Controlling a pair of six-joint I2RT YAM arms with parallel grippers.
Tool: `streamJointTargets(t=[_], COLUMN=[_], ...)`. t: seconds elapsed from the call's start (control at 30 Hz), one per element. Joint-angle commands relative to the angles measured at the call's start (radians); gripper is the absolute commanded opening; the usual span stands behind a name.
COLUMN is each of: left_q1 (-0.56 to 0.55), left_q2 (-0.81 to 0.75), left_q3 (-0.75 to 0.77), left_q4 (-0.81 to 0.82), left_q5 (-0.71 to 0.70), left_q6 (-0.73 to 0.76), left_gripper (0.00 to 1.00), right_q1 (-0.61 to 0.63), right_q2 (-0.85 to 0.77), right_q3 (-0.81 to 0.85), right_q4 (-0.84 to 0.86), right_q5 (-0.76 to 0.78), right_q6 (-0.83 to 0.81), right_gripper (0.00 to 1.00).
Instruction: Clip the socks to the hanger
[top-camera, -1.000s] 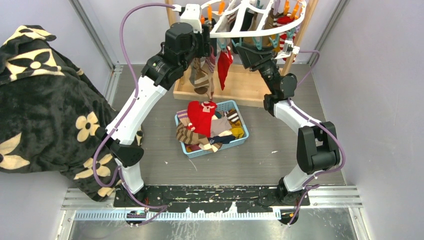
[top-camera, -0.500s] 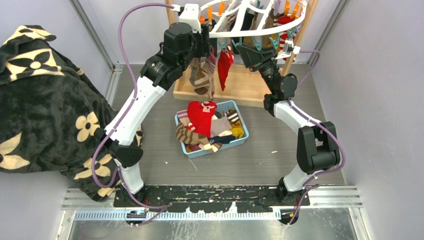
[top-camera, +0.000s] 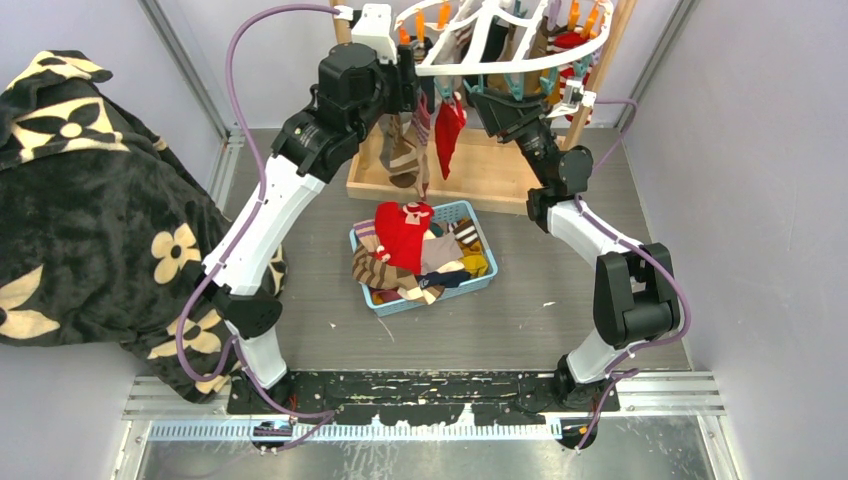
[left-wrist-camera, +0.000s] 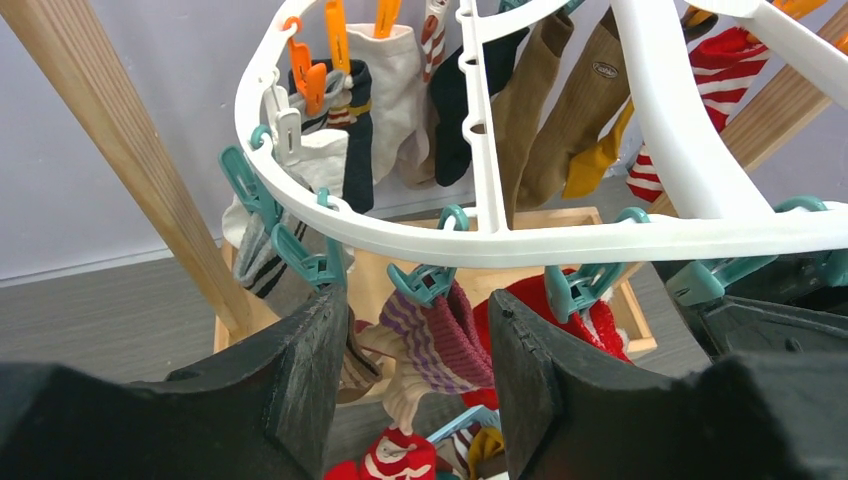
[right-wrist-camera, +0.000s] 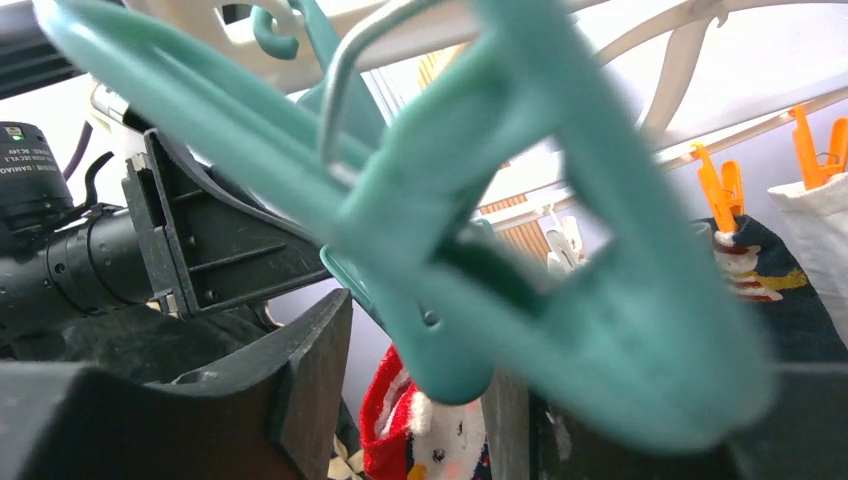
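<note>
The left arm (top-camera: 262, 215) and right arm (top-camera: 590, 232) have white link shells and black joint housings. A purple cable (top-camera: 232, 48) rises from the black base plate (top-camera: 420, 392) along each arm. The left gripper (left-wrist-camera: 418, 310) has matte black wedge fingers (left-wrist-camera: 290, 400).

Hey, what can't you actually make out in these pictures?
Right wrist view: the teal clip is a close blur; whether the right gripper squeezes it is unclear.
Left wrist view: unclear whether the left gripper touches the purple-striped sock.
Top view: the hanger is cut off by the upper edge.
</note>
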Motion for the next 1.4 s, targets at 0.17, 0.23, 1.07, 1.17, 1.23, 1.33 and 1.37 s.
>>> streamJointTargets(t=[0.17, 0.23, 1.07, 1.17, 1.23, 1.33, 1.37], left_q1=[0.003, 0.004, -0.041, -0.041, -0.041, -0.041, -0.039], left_q2=[-0.061, -0.064, -0.013, 0.010, 0.026, 0.051, 0.063], left_q3=[0.015, 0.015, 0.171, 0.192, 0.198, 0.211, 0.229], left_q4=[0.032, 0.031, -0.106, -0.111, -0.111, -0.107, -0.107], left_q5=[0.011, 0.012, 0.337, 0.374, 0.370, 0.332, 0.322], left_q6=[-0.004, -0.004, -0.276, -0.309, -0.313, -0.311, -0.306], left_gripper=[0.55, 0.55, 0.77, 0.72, 0.71, 0.67, 0.66], right_q1=[0.006, 0.010, 0.216, 0.230, 0.237, 0.243, 0.245], right_q2=[-0.048, -0.051, -0.109, -0.105, -0.105, -0.108, -0.106], right_q3=[0.021, 0.027, 0.066, 0.079, 0.083, 0.088, 0.090], right_q4=[0.075, 0.075, -0.128, -0.137, -0.143, -0.154, -0.158], right_q5=[0.023, 0.020, 0.180, 0.184, 0.186, 0.185, 0.184], right_q6=[-0.013, -0.003, -0.269, -0.276, -0.280, -0.286, -0.288], right_gripper=[0.38, 0.33, 0.20, 0.20, 0.20, 0.20, 0.20])
